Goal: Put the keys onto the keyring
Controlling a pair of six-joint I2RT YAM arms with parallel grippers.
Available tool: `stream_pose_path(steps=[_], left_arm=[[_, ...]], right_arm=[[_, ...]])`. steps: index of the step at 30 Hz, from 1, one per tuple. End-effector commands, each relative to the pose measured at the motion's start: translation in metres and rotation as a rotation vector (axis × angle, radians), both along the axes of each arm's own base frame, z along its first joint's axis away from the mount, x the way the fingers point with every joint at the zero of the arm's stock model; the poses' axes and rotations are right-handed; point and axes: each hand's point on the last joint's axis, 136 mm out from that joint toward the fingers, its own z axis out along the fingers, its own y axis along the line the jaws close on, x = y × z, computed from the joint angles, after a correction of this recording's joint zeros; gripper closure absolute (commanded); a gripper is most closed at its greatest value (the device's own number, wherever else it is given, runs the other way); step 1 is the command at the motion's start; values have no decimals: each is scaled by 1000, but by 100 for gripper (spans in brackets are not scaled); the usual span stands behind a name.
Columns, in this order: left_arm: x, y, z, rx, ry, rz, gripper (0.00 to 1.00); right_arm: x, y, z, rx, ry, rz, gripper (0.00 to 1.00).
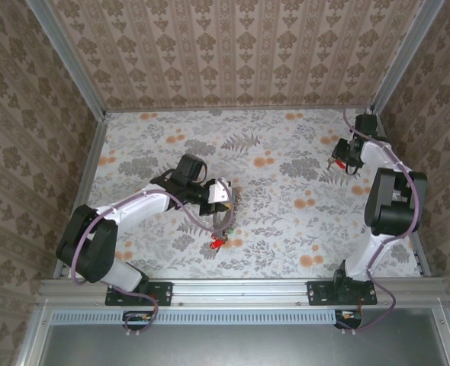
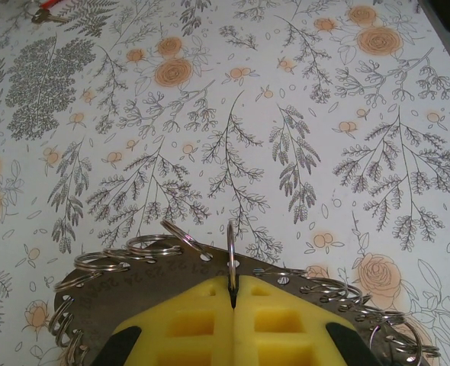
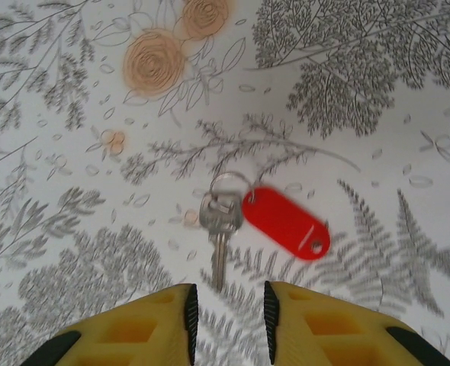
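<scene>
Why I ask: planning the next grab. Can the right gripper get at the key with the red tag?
Probably yes: the key with its red tag lies flat on the table just ahead of the right gripper, whose jaws stand apart; nothing lies between.

Floral table (image 1: 286, 137) carries a red-tagged key (image 3: 217, 219), apparently flat.
</scene>
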Motion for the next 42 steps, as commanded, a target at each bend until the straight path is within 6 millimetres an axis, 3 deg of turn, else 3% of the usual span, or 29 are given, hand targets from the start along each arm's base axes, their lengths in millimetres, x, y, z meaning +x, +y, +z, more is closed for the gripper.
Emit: stream_pose_path(steps=[1, 5, 9, 14, 21, 24, 28, 34, 42], left_arm=[[-4, -6, 8, -18, 30, -18, 100], [-1, -6, 7, -9, 34, -13, 100], [0, -6, 6, 1, 49, -12, 100], [-1, -6, 4, 0, 73, -8, 100], [-3, -4, 1, 8, 82, -9, 100], [-3, -5, 2, 9, 82, -9, 100], [-4, -3, 1, 16, 82, -8, 100], [-4, -4, 1, 21, 79, -12, 100], [-6, -6, -2, 26, 91, -23, 100]], right_arm=[[8, 2, -5, 49, 25, 32, 69], [13, -1, -14, 77, 75, -81, 70], [7, -16, -24, -15, 148, -224, 68], [19, -21, -41, -26, 174, -243, 64], [48, 0, -60, 91, 135, -123, 64], [49, 10, -61, 140, 131, -94, 72], [47, 29, -51, 173, 103, -56, 73], [25, 65, -44, 201, 90, -9, 74], [26, 73, -31, 198, 31, 28, 74]])
